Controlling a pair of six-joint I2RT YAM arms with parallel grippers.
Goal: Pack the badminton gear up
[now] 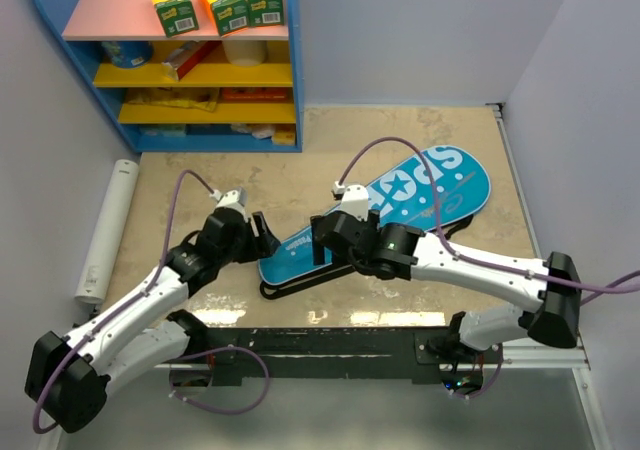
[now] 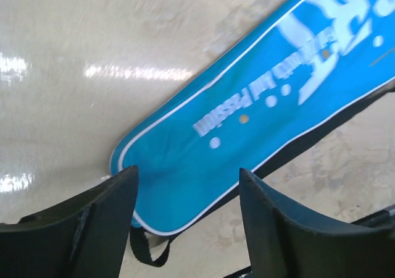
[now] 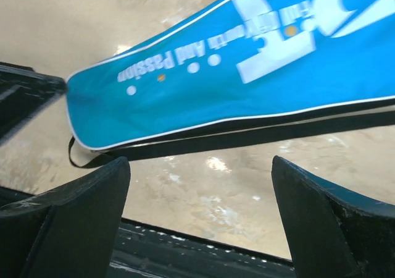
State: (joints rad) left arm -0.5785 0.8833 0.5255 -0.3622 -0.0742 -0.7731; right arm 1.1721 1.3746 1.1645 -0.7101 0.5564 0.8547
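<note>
Your blue bag (image 1: 420,195) lies flat and diagonal on the table (image 1: 420,135), wide end toward the far right and narrow end pointing near-left. Its black strap (image 1: 300,286) runs along the near edge. Your left claw (image 1: 262,232) sits just beside that narrow tip, jaws apart with nothing between them, while your right claw (image 1: 320,242) hovers over the bag's narrow part, jaws spread wide, holding nothing.

I have bare table (image 1: 300,175) between shelf (image 1: 100,20) and bag (image 1: 420,195); the bag lies slantwise across the middle and right.
</note>
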